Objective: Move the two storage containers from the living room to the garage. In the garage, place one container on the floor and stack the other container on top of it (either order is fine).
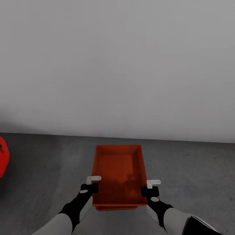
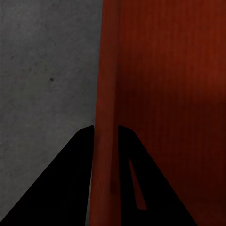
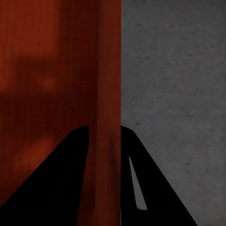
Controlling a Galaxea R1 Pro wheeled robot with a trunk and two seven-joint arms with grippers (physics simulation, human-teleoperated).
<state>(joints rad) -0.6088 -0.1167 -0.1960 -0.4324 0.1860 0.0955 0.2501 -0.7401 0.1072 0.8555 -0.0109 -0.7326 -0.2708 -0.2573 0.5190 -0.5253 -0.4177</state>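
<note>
Orange container point(image 1: 119, 169) pinched by both side walls, left gripper point(image 1: 92, 184) and right gripper point(image 1: 147, 186) clamped on, keeping it level over the floor point(image 1: 195, 169).

The storage container point(image 1: 119, 171) is orange-red all over, darker and shadowy inside. Floor point(image 1: 195, 169) is dark grey concrete, a bit mottled, and the wall point(image 1: 117, 65) plain pale grey. Red car point(image 1: 3, 156) at the edge. Both grippers, left point(image 1: 92, 186) and right point(image 1: 149, 188), are black with white brackets on top.
</note>
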